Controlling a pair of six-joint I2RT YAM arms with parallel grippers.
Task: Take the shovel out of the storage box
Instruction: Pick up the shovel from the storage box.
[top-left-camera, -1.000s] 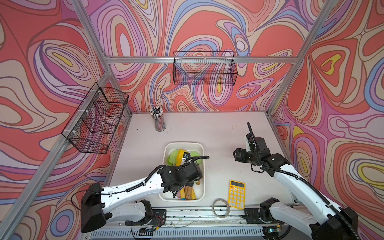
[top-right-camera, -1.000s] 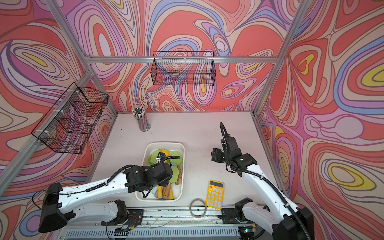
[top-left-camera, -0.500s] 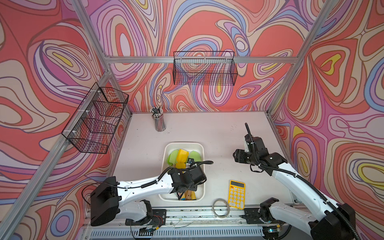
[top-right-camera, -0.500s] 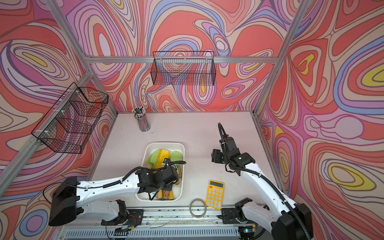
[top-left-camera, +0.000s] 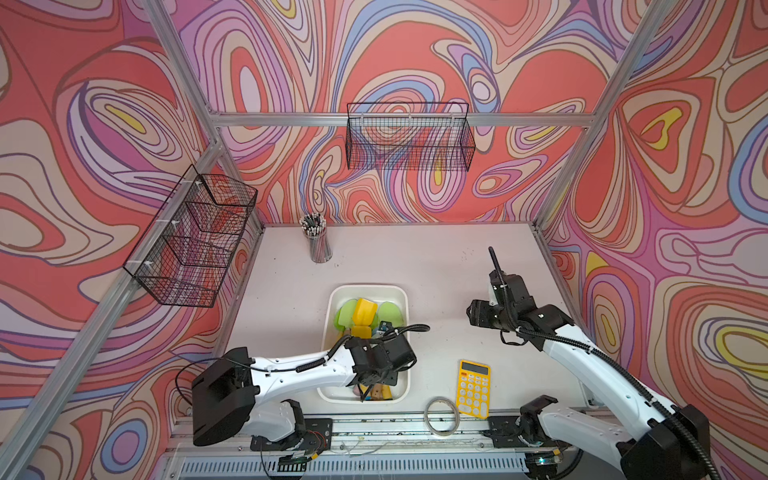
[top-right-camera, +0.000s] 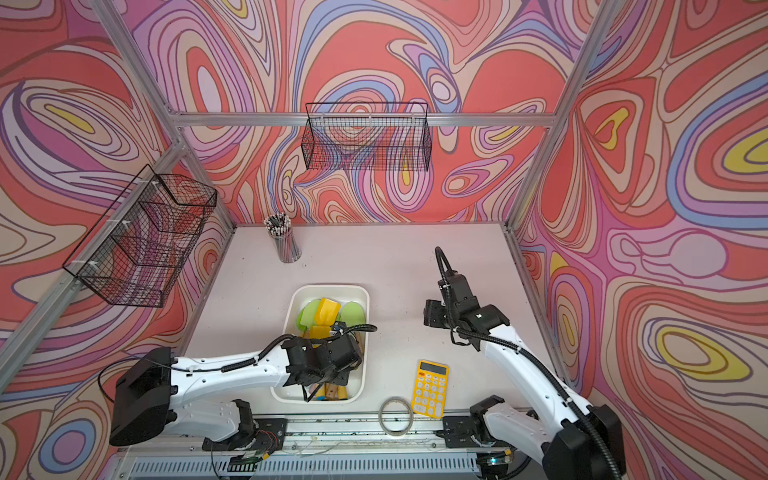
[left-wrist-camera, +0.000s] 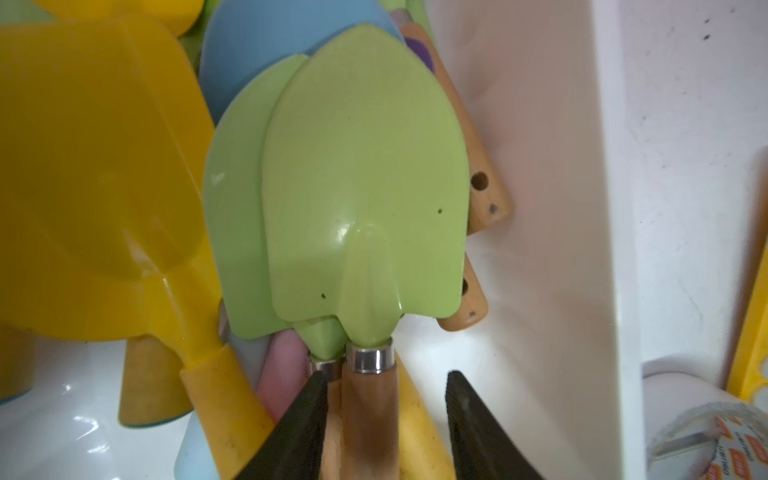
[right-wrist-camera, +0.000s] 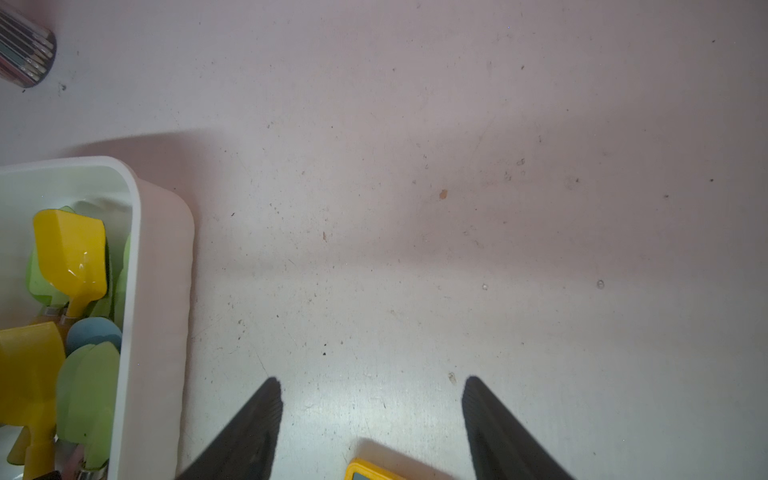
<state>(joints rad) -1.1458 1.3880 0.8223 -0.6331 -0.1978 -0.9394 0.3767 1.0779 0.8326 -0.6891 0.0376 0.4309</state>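
**Location.** The box (top-left-camera: 368, 287) stands at the middle of the worktop's (top-left-camera: 415, 266) front edge. The shovel (left-wrist-camera: 365, 174), green, lies inside it with its blade toward the rear and its handle toward the front. It is stacked on a second green shovel (left-wrist-camera: 237, 208), close to the box's right wall.

**Left claw** (left-wrist-camera: 386, 376): down in the box and released, jaws astride the shovel's wooden handle (left-wrist-camera: 365, 419) just behind the ferrule. One finger (left-wrist-camera: 303, 415) is at or nearly at the handle. The other stands clear, with a yellow part (left-wrist-camera: 415, 436) in the gap. Nothing is gripped.

**Right claw** (right-wrist-camera: 372, 381): released and empty, over bare worktop right of the box.

**Step, as judged:** clamping the handle; the lift is not begun.

**Hazards:**
- The two silver ferrules lie side by side, so the near finger could clamp both or wedge between them.
- The yellow part could be pinched in with the handle, giving a loose hold.
- The nested blades may cling, so the lower shovel could rise and then drop.
- The blade may snag the wooden grips (left-wrist-camera: 486, 195) by the wall, or drag the light box.
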